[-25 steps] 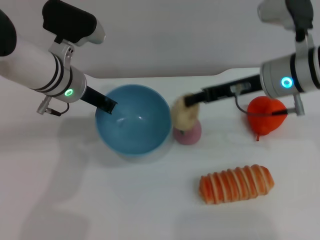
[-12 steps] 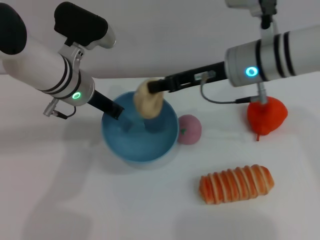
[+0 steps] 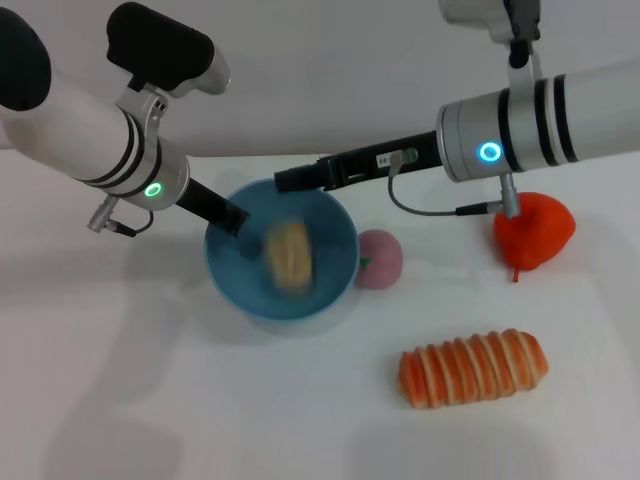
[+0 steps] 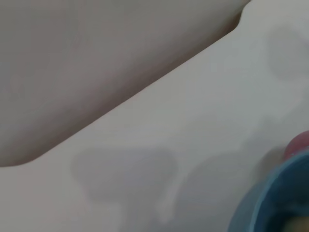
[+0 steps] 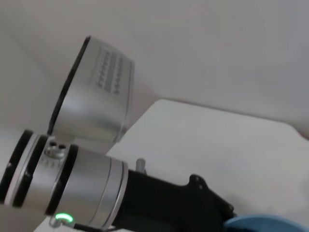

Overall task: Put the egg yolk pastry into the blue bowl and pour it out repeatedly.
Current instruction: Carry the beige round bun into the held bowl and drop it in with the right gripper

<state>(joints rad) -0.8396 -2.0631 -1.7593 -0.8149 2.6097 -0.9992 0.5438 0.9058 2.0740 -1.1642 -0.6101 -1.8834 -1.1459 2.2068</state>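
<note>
While the left gripper [image 3: 232, 218] pinches the blue bowl [image 3: 335, 280] rim to steady it, the right gripper [image 3: 285, 181], barely open, hangs above the egg yolk pastry [image 3: 288, 256] inside.

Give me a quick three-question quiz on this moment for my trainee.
1. True or false: the pastry lies inside the bowl.
2. Which end effector is at the bowl's rim on the robot's left? A) left B) right C) neither
3. Fill in: the pink ball sits on the table beside the bowl, on the robot's ____ side.

Key: 1 true. 2 A; the left end effector meets the rim, while the right one hangs over the bowl's far edge with nothing in it. 3 right.
</note>
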